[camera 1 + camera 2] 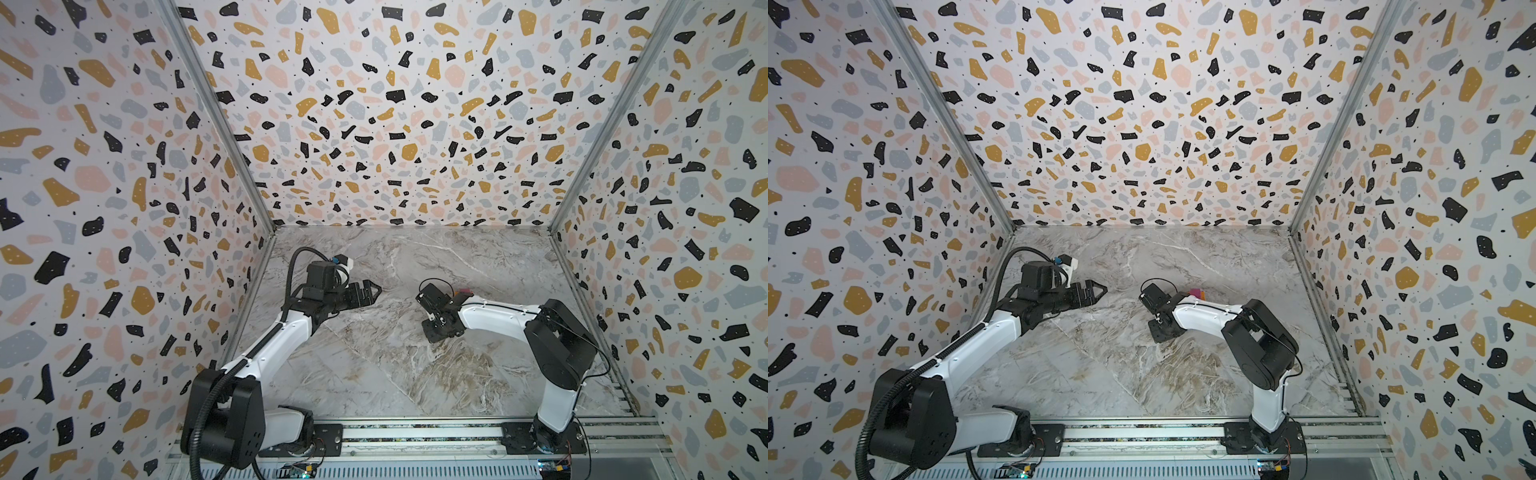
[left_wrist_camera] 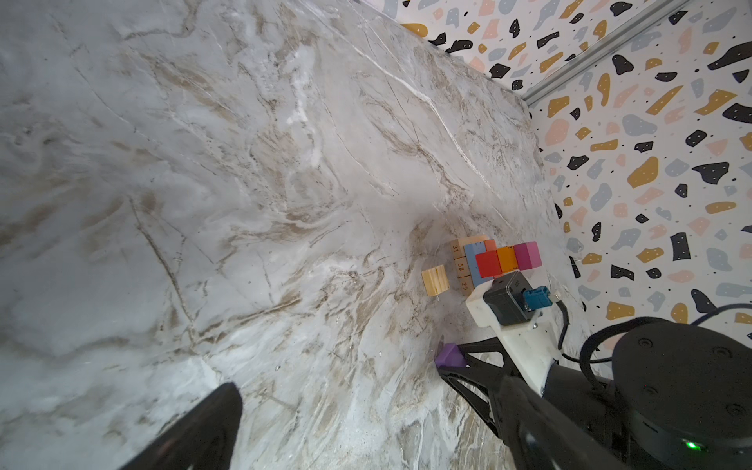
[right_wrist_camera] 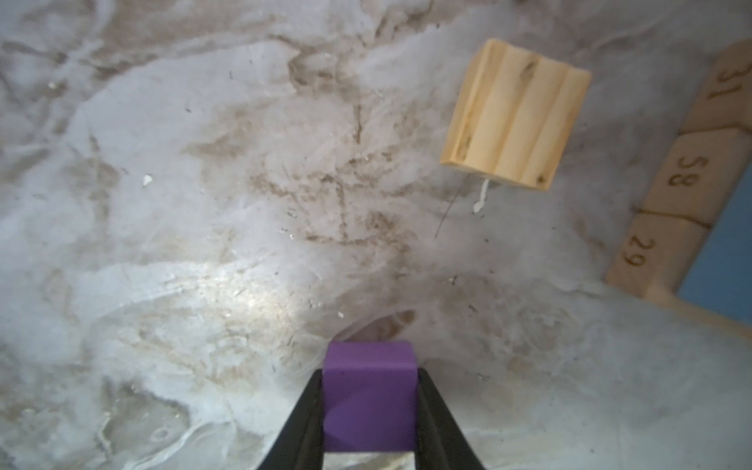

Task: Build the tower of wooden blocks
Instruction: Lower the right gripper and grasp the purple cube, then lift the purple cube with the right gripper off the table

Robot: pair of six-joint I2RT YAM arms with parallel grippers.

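Jaws of the right gripper (image 3: pixel 370 376) were clamped on a purple cube (image 3: pixel 368 407), one black finger flat against each side, with the cube's front end poking out past the tips. In the left wrist view the cube sat at the very end of that gripper, low over the marble-patterned table (image 1: pixel 374 374). I couldn't make out whether it touched the surface or hung just clear.

A little way beyond it a tan cube (image 3: pixel 514 114) lay alone on the table, apart from the gripper and just beside the tower (image 2: pixel 488 260) without touching it.

The tower stood toward the right side of the table. A numbered tan bar (image 2: pixel 460 266), marked 31, 58 and 29, ran along its near edge, with a blue bar (image 2: pixel 472 260) against it. Higher up, a red block (image 2: pixel 487 263), an orange block (image 2: pixel 506 259) and a magenta block (image 2: pixel 527 255) ran in a touching row. In both top views the right arm hid nearly all of the tower, and only the magenta block and a sliver of orange peeped out past the wrist.

The left gripper (image 1: pixel 370 291) hung over the left half of the table, well apart from the blocks and pointing toward the middle. Its fingers stood apart with nothing between them.

Speckled walls (image 1: pixel 374 124) closed in the table on three sides.
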